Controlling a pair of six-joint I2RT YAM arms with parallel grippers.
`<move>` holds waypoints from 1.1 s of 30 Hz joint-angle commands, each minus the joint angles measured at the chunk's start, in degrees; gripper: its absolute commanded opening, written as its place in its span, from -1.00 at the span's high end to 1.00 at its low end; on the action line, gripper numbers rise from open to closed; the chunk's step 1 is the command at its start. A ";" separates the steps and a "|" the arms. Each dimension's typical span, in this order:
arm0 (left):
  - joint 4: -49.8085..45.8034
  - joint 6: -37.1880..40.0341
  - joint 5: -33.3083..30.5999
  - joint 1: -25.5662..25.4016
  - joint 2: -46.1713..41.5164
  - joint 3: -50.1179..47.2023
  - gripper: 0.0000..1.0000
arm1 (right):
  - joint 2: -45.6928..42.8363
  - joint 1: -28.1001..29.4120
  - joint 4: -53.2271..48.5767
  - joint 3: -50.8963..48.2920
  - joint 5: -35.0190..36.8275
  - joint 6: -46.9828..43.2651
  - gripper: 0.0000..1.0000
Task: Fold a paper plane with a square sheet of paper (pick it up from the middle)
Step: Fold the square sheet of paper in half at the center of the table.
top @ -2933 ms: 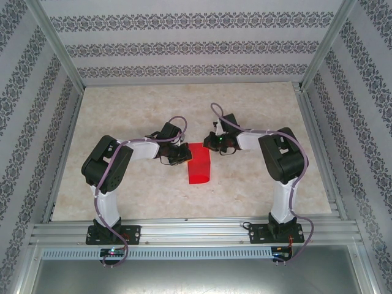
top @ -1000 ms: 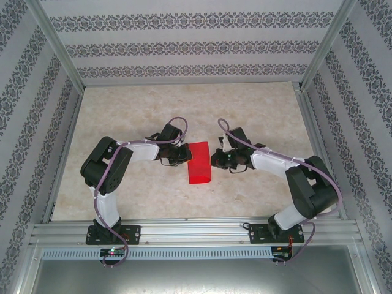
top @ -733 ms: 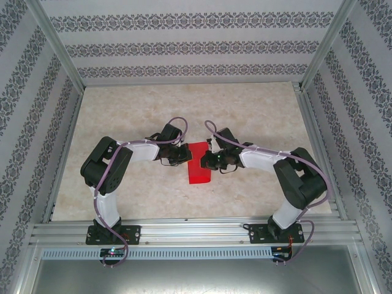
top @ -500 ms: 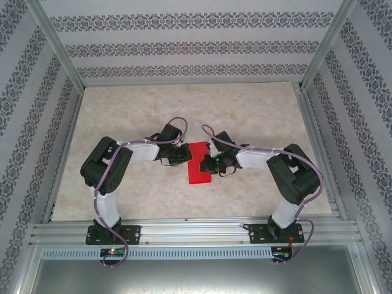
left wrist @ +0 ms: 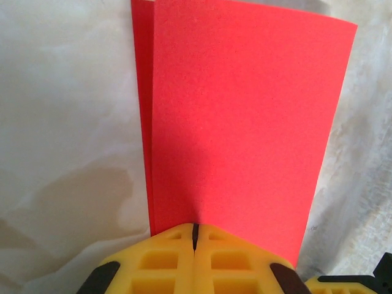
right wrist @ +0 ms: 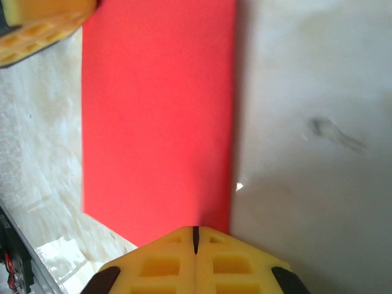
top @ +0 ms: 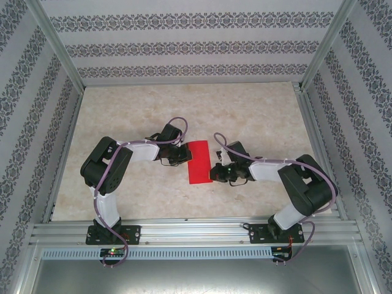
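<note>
Early stage: one half-fold in, both grippers closed at the sheet's edges.

Left gripper (top: 182, 154) has its jaws fully together with nothing between them, tips resting on the left long edge of the square sheet of paper (top: 198, 162) toward its far end (looks like pinning, not gripping). The sheet lies flat mid-table (top: 257, 110) as a doubled red rectangle. The left wrist view shows a sliver of the lower layer along one edge, so the halves sit slightly off. Right gripper (top: 214, 173) is also clamped tight and empty, tips at the right long edge toward the near end; touching or just above, cannot tell. Done: the centre fold. Left: nose corners, wing folds, so no paper plane shape yet.
</note>
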 commanded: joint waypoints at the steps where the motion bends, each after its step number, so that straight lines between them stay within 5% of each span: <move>1: -17.41 0.60 -12.77 0.25 5.89 -5.87 1.00 | -1.71 -1.30 -10.82 -3.42 1.51 -2.27 1.00; 8: -18.65 2.42 -13.03 0.26 4.75 -3.93 1.00 | -9.53 -1.17 -16.09 5.94 2.42 -1.93 1.00; 16: -18.92 3.08 -12.39 0.25 4.48 -2.72 1.00 | 0.61 3.91 -11.22 13.41 1.73 -0.08 1.00; 24: -18.48 2.85 -12.26 0.24 4.67 -3.40 1.00 | 6.25 5.89 -6.35 8.93 1.29 1.87 1.00; 33: -18.48 2.89 -12.88 0.25 4.75 -3.05 1.00 | 0.27 5.95 -8.69 -0.85 1.65 1.20 1.00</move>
